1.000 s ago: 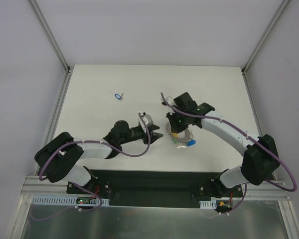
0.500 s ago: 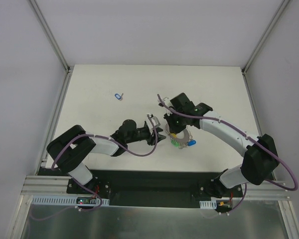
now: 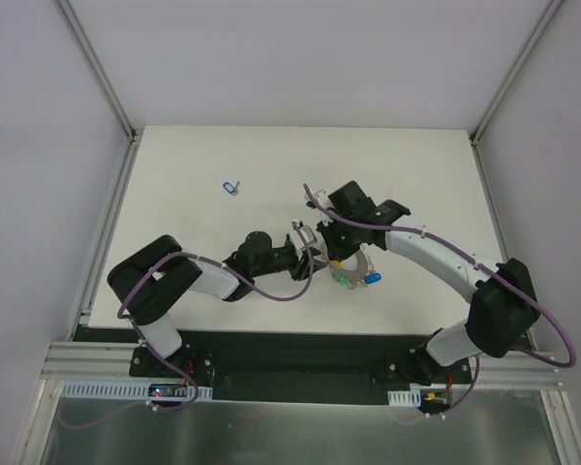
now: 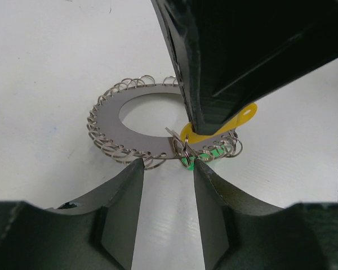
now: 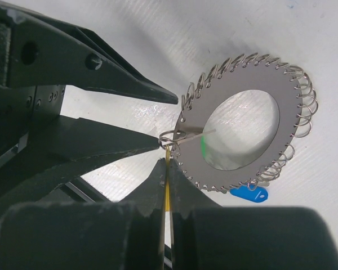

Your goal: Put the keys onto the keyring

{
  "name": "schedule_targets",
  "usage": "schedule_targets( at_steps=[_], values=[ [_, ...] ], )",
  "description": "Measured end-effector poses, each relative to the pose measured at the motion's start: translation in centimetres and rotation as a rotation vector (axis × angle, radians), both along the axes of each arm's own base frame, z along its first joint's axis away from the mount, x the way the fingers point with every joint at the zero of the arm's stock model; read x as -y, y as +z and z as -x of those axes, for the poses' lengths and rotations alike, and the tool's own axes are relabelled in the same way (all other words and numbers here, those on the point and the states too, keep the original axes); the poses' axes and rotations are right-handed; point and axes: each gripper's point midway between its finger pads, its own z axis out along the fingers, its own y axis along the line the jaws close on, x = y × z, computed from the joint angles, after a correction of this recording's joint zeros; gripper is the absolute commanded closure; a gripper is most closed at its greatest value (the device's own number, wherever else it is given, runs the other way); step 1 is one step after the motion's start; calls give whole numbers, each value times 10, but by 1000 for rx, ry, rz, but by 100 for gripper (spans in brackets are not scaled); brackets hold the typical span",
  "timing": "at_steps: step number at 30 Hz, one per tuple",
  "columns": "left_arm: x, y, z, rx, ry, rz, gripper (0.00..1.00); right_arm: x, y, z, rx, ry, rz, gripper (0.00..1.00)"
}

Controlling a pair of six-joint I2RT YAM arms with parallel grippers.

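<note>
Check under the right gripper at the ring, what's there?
The yellow key: its head sticks out beneath the right gripper at the keyring rim. The rest is hidden by the gripper.

Your left gripper (image 4: 168,166) now sits farther right, at the flat grey metal keyring (image 4: 109,122). Your right gripper (image 5: 168,164) has barely moved.

1 fixed camera looks down from above and behind the arm bases over the white counter (image 3: 416,174), while 2 wrist cameras, low and very close, face each other across the flat grey coil-rimmed metal ring (image 4: 107,125) all 3 share.
</note>
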Motion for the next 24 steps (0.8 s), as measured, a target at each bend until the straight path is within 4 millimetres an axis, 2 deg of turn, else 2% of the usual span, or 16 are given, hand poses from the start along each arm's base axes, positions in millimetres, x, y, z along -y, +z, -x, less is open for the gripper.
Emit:
schedule_targets(
  at_steps=[6, 14, 17, 18, 19, 24],
  values=[
    [8, 5, -6, 9, -1, 23, 61, 0, 0, 0, 0, 1, -1, 99],
    [11, -2, -7, -3, -8, 19, 71, 0, 0, 0, -1, 1, -1, 99],
    [12, -2, -8, -3, -7, 21, 85, -1, 0, 1, -2, 0, -2, 99],
    [12, -1, -8, -3, -8, 22, 95, -1, 0, 0, -3, -2, -3, 99],
    [13, -1, -8, -2, -8, 23, 99, -1, 0, 1, -4, -5, -3, 99],
    [14, 0, -6, -9, -23, 31, 100, 0, 0, 0, -2, -11, -2, 99]
  ],
)
